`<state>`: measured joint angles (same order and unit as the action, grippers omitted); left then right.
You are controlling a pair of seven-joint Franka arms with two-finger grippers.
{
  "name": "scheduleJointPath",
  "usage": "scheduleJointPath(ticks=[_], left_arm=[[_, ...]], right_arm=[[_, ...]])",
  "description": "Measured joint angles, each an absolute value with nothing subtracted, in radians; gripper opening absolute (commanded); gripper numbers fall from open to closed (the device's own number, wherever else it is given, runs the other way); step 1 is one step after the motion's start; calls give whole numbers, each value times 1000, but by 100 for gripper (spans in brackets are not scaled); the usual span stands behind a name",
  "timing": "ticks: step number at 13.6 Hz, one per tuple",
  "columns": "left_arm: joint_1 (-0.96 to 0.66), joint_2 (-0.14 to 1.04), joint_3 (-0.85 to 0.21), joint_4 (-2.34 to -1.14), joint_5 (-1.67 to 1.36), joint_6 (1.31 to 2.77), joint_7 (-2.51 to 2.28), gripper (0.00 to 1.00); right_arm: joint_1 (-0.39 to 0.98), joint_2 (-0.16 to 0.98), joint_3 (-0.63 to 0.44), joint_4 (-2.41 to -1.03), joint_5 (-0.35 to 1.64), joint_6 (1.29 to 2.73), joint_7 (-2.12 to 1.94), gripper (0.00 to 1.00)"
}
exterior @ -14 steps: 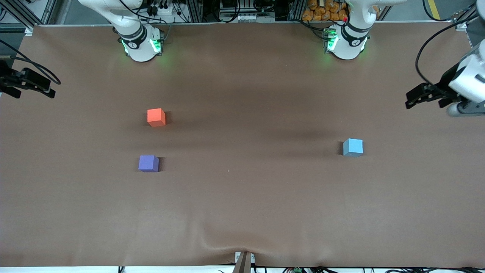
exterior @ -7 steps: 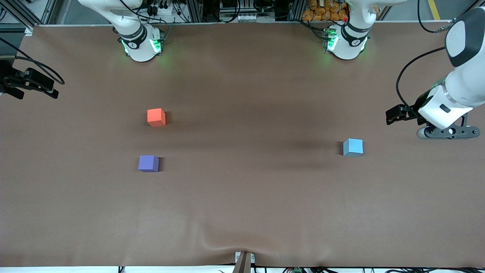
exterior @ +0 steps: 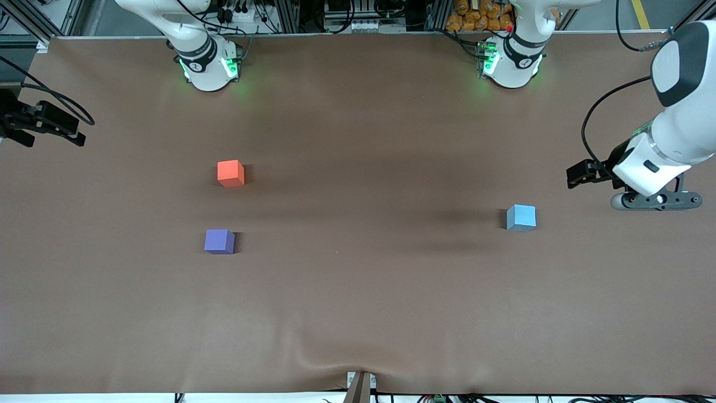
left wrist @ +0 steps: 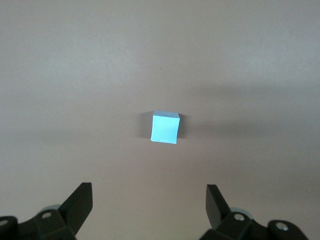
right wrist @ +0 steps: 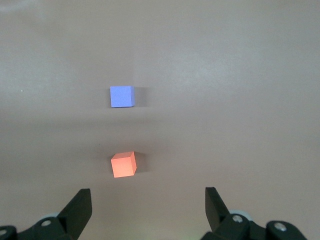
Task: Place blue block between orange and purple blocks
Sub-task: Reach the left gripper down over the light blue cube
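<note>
The right gripper (exterior: 22, 127) waits with jaws spread over the table edge at the right arm's end, well apart from the orange block (exterior: 230, 173) and the purple block (exterior: 219, 241), which lies nearer the front camera than the orange one. The blue block (exterior: 521, 217), an equal-sided cube flat on the table (exterior: 358, 308), sits well apart from the orange block, toward the left arm's end. The left gripper (exterior: 576, 173) hangs open over bare table near the blue block.
</note>
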<state>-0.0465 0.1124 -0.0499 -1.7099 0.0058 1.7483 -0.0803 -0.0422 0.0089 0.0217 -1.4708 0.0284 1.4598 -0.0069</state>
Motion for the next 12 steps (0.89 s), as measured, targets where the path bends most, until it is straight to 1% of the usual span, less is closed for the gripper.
scheduleJointPath(ticks=[6,9,12], left_arm=[[-45,196,-50,-1744,6,1804,-78,100],[-46,205,-50,-1796,15,1859,-76,100],[-46,226,-50,-1873,18,1964,-76,100]], right_arm=[[-42,10,22,-1471,28,1462,-7,100],[-42,15,20,-1471,28,1482,-6,100],[-42,15,20,-1468,28,1484,-6,100]])
